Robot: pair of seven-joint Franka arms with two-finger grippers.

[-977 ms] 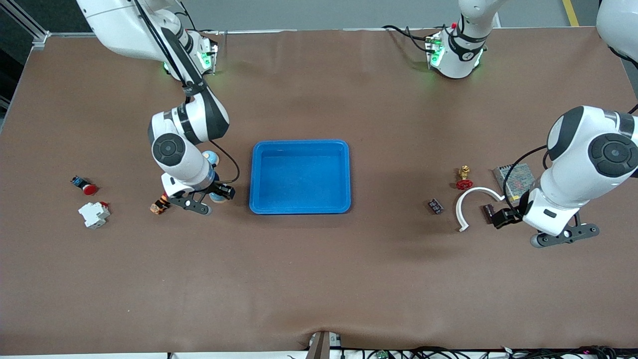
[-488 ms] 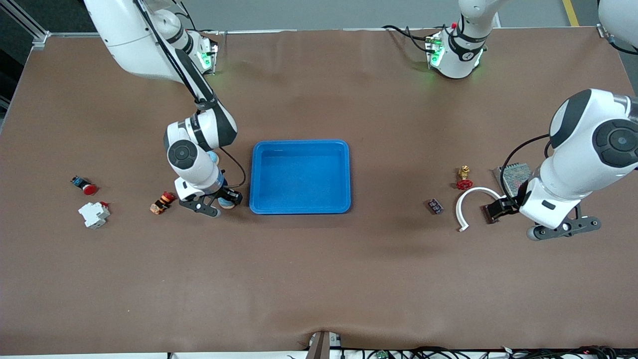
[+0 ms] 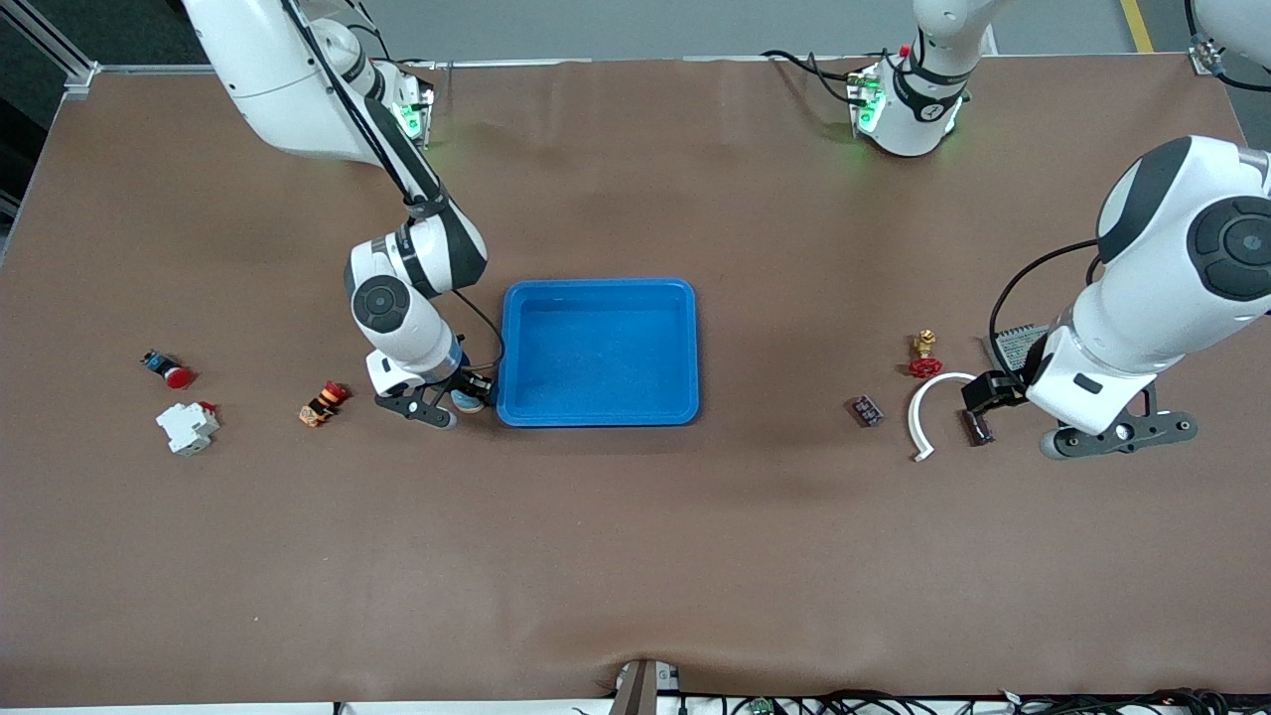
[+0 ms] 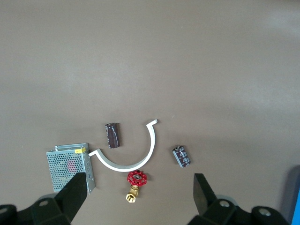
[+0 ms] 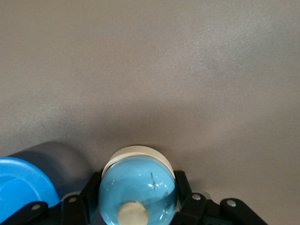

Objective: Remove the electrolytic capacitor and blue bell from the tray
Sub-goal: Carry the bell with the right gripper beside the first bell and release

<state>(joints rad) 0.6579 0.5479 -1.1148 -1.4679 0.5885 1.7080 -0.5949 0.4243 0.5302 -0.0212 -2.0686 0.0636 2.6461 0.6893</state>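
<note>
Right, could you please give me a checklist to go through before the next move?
1. Tray holds nothing: ok.
2. Right gripper shut on the blue bell: ok.
3. Bell outside the tray, beside its rim toward the right arm's end: ok.
4. Bell resting on the table: cannot tell.
5. Left gripper open and holding nothing: ok.
6. Brown capacitor lying on the table beside the white arc: ok.

Both arms are glossy white with black joint bands and round dark-grey joint caps. Black cables trail along them. Green lights glow at each base (image 3: 899, 109) beside the table edge.
</note>
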